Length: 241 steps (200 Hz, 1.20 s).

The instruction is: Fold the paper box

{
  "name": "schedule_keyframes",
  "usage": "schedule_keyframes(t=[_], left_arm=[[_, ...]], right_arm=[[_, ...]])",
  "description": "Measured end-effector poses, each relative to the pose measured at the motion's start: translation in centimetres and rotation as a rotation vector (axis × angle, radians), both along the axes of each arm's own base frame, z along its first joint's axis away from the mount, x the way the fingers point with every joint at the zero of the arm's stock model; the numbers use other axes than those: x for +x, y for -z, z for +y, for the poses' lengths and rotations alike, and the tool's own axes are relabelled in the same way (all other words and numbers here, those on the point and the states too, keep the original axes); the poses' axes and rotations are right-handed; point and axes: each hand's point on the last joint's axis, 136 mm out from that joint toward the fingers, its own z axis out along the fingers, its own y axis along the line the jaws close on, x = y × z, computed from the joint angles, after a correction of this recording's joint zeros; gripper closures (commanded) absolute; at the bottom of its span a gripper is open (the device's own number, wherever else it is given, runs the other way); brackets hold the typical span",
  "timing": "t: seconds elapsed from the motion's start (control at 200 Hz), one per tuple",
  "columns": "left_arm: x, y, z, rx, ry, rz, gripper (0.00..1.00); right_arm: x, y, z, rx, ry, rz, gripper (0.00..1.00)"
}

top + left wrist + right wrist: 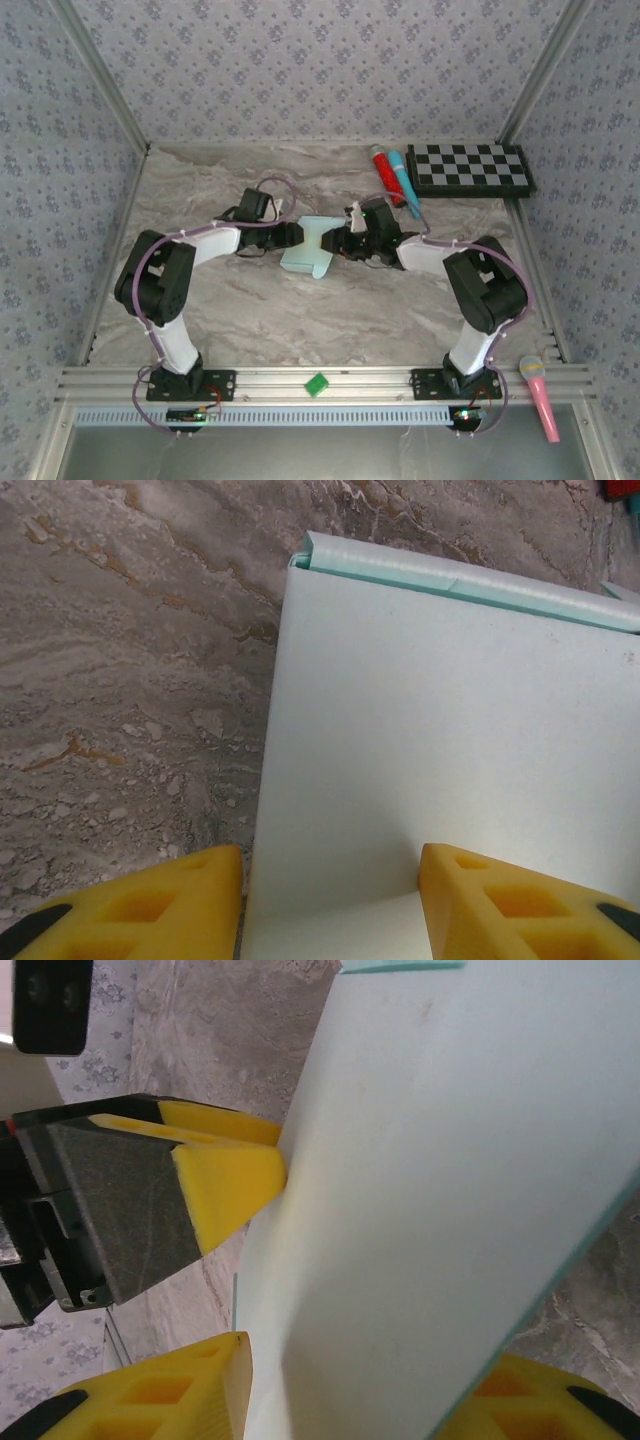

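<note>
I have the paper box (pixel 312 247) sitting between my two grippers, mid-table (pixel 250 320), with the left gripper (pixel 290 236) at one side of it and the right gripper (pixel 347 240) at the other. On the left wrist camera the yellow fingers (pixel 165 900) stand spread. One is just off the card's edge and the other is over the pale panel, whose folded aqua lip lies ahead of the fingertips. On the right wrist camera my right fingers (pixel 170 1400) are also wide apart, with the card slanting up between them. It hides most of the far finger, so I think nothing is pinched, though I can't be sure. Across the sheet, a left fingertip (pixel 225 1175) touches its face.
</note>
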Motion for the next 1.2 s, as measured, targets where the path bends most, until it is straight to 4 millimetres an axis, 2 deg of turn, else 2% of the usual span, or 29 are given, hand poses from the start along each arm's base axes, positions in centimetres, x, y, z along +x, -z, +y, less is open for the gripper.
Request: schedule_keyframes(t=[0.485,0.735,0.905,1.204], left_arm=[[0.5,-0.2,0.0,-0.069,-0.030,-0.006,0.48],[-0.1,0.4,0.0,-0.104,-0.041,0.023,0.47],[0.2,0.2,0.2,-0.120,-0.062,0.024,0.47],[1.1,1.2,2.4,-0.069,-0.149,0.028,0.47]], right_arm=[[0.8,-3.2,1.0,-0.046,-0.032,-0.073,0.54],[1.9,-5.6,2.7,-0.046,-0.071,-0.131,0.54],[2.6,-5.8,3.7,-0.061,-0.093,-0.135,0.54],[3.5,-5.7,4.6,-0.084,-0.114,-0.125,0.53]])
